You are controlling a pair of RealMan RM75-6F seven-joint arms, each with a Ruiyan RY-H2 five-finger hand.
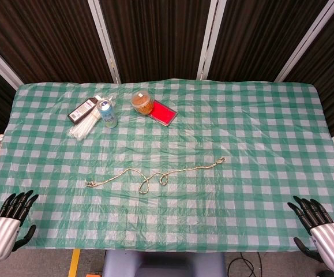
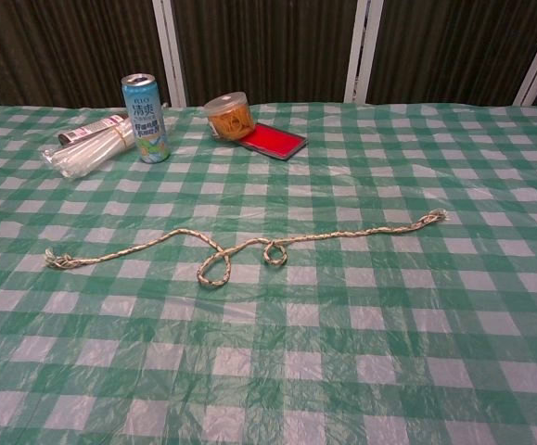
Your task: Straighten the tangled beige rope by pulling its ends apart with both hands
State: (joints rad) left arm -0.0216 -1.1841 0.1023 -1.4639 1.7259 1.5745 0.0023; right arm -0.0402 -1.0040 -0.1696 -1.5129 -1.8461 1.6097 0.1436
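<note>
beige rope (image 1: 155, 176) lies mid-table, long axis left to right, two loops near its middle | my left robot hand (image 1: 15, 209) released, nearest its knotted left end; my right robot hand (image 1: 314, 214) released, nearest its far-right frayed end | both well apart from rope

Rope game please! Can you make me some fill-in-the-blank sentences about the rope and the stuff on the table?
1. The beige rope lies on a green and white ____ tablecloth.
2. Near its middle the rope makes ____ small loops.
3. The blue can stands ____.
4. Both hands, left hand and right hand, hold ____.

Missing words: checked; two; upright; nothing
</note>
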